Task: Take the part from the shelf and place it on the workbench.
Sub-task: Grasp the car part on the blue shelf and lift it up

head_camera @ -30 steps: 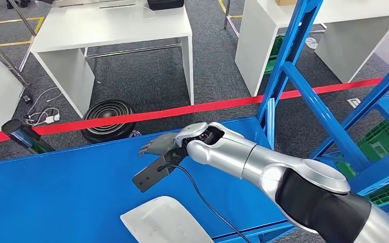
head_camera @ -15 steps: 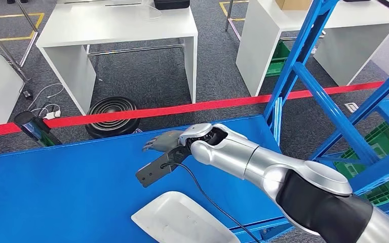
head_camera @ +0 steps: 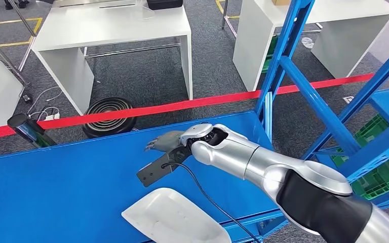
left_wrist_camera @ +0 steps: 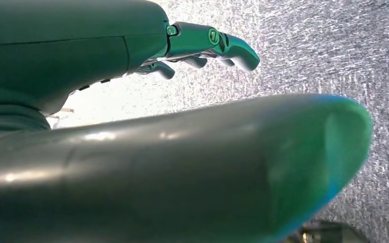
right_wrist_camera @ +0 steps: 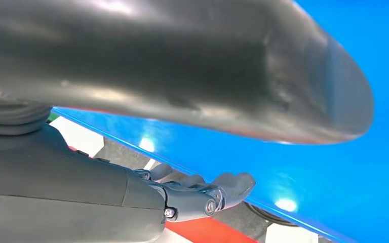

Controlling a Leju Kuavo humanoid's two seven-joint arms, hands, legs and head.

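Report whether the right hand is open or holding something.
Open and empty. The right hand hovers over the blue workbench with fingers extended and nothing between them; the white part lies apart from it.

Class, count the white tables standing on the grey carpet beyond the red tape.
3: one table at upper left, one at the far left edge, one at upper right behind the blue shelf post. Others may be hidden.

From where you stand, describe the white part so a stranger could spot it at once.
Find the big blue workbench in front of the robot. At its near edge, just below the outstretched right hand, lies the white part. It is a flat, glossy white panel with rounded corners, the one pale thing on the blue top.
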